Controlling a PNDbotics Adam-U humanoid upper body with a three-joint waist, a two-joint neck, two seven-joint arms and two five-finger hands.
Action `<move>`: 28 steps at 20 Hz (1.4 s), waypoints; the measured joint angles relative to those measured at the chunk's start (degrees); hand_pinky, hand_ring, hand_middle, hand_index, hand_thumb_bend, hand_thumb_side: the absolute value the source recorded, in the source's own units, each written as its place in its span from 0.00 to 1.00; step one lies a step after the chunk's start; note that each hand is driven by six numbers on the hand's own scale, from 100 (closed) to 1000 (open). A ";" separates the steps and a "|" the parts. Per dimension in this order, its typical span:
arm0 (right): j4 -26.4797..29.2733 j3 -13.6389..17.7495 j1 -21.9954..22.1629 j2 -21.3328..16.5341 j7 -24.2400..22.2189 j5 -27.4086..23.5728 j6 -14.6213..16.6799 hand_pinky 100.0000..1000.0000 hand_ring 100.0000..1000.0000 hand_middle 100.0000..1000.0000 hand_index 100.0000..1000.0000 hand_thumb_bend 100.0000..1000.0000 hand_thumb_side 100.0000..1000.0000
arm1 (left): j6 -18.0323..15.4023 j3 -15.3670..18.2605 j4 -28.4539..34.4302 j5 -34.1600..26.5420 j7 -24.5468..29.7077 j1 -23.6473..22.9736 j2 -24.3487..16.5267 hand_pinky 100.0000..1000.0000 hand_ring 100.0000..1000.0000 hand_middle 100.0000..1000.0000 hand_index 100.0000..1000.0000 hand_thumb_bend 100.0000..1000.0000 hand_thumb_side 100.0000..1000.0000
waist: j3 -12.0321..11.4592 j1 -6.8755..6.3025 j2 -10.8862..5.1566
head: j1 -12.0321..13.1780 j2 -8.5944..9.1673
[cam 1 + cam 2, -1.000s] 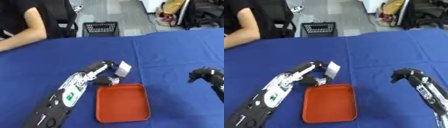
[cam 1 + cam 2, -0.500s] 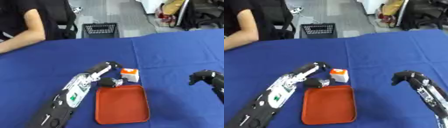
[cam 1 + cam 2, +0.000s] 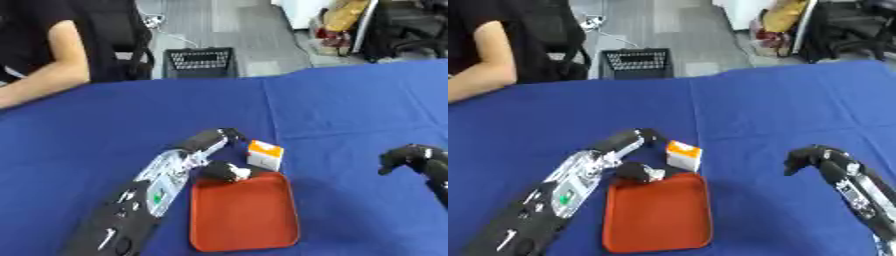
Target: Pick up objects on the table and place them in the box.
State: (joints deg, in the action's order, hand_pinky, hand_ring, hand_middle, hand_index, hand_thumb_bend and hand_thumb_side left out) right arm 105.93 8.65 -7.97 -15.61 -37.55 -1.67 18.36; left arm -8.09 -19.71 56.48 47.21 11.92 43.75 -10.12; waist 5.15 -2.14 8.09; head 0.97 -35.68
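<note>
One small box (image 3: 264, 155) on the bench (image 3: 350, 115), one red tray (image 3: 242, 212), two robot hands in view. The box is a little upright carton, white on its sides with an orange top, and it stands on the blue cloth right at the tray's far edge, near the middle of the bench. The tray is a shallow rectangle with rounded corners and a raised rim, smooth and matte, nothing lying in it.

The left hand (image 3: 225, 172) comes in from the near left corner on a long black and silver arm with a green patch on its casing. Its fingers are open, and the thumb sits over the tray's far left corner, just beside the carton. A pale tip shows at the fingers' end. It looks to be next to the carton rather than wrapped round it; whether it touches the side of the carton I can't tell from here.

The right hand (image 3: 805, 158) hangs over the bench's right side, well apart from carton and tray. It's a dark bunched shape, fingers bent downward, holding nothing, with the silver-jointed forearm running off to the near right corner.

The bench is covered in a plain blue cloth with a few soft folds. A person's bare forearm (image 3: 44, 87) rests on the far left edge, touching none of it.
</note>
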 measured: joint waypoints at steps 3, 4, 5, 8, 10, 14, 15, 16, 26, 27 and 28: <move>0.00 -0.01 -0.02 0.00 -0.02 -0.04 -0.01 0.83 0.59 0.62 0.79 0.00 0.95 | -0.57 0.23 -0.53 1.42 0.01 0.46 0.14 0.96 0.82 0.88 0.90 0.65 0.65 | 0.02 0.00 0.01 | 0.07 0.02; 0.00 -0.01 -0.02 0.00 -0.03 -0.08 -0.01 0.83 0.59 0.62 0.79 0.00 0.95 | -0.78 0.23 -0.71 1.65 0.04 0.48 0.17 0.96 0.82 0.88 0.90 0.66 0.66 | 0.02 0.00 0.02 | 0.07 0.05; 0.00 -0.01 -0.05 0.00 -0.03 -0.10 -0.01 0.83 0.59 0.62 0.79 0.00 0.95 | -1.01 0.23 -0.80 1.83 0.09 0.55 0.18 0.96 0.82 0.88 0.90 0.65 0.65 | 0.02 0.00 0.03 | 0.08 0.20; 0.00 -0.02 -0.23 0.00 -0.05 -0.17 0.00 0.83 0.59 0.62 0.79 0.00 0.95 | -1.40 0.23 -1.12 2.00 0.41 1.09 0.18 0.96 0.82 0.88 0.90 0.66 0.66 | 0.11 0.00 0.07 | 0.09 0.50; 0.00 -0.03 -0.24 0.00 -0.07 -0.18 0.00 0.83 0.59 0.62 0.79 0.00 0.95 | -1.61 0.23 -1.15 1.98 0.53 1.19 0.19 0.97 0.82 0.87 0.90 0.64 0.65 | 0.24 0.00 0.12 | 0.09 0.52; 0.00 -0.15 -0.26 0.00 -0.26 -0.19 -0.02 0.83 0.59 0.62 0.79 0.00 0.95 | -2.08 0.58 -1.47 0.92 0.05 1.46 0.39 0.98 0.82 0.87 0.90 0.61 0.64 | 0.39 0.00 0.37 | 0.15 0.96; 0.00 -0.22 -0.27 0.00 -0.31 -0.19 -0.02 0.83 0.59 0.62 0.79 0.00 0.95 | -2.16 0.60 -1.56 0.49 -0.08 1.49 0.39 0.98 0.82 0.88 0.90 0.60 0.65 | 0.39 0.00 0.40 | 0.16 1.01; 0.00 -0.32 -0.28 0.00 -0.36 -0.19 -0.04 0.83 0.59 0.62 0.79 0.00 0.95 | -2.23 0.61 -1.73 0.06 -0.21 1.60 0.40 0.98 0.82 0.88 0.90 0.60 0.64 | 0.41 0.00 0.40 | 0.19 1.03; 0.00 -0.58 -0.78 0.00 -0.58 -0.27 0.07 0.83 0.59 0.62 0.79 0.00 0.95 | -2.39 0.95 -3.21 -1.89 -0.24 3.93 1.41 0.98 0.81 0.85 0.88 0.49 0.61 | 1.41 -0.04 0.80 | 0.90 2.25; 0.00 -0.68 -0.78 0.00 -0.63 -0.28 0.11 0.83 0.59 0.62 0.79 0.00 0.95 | -2.44 0.98 -3.34 -2.00 -0.30 3.99 1.45 0.98 0.81 0.85 0.88 0.49 0.62 | 1.45 -0.04 0.80 | 1.08 2.46; 0.00 -0.71 -0.79 0.00 -0.66 -0.28 0.14 0.83 0.59 0.62 0.79 0.00 0.95 | -2.51 1.08 -3.59 -2.06 -0.41 3.99 1.59 0.98 0.81 0.85 0.88 0.50 0.62 | 1.46 -0.05 0.82 | 1.11 2.54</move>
State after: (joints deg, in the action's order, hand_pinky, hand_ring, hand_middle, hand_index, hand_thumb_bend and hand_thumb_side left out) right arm 105.93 7.94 -8.75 -15.60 -38.22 -1.96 18.50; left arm -10.59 -18.64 52.89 45.15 11.51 47.74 -8.54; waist 6.60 -2.18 8.91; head 2.07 -33.15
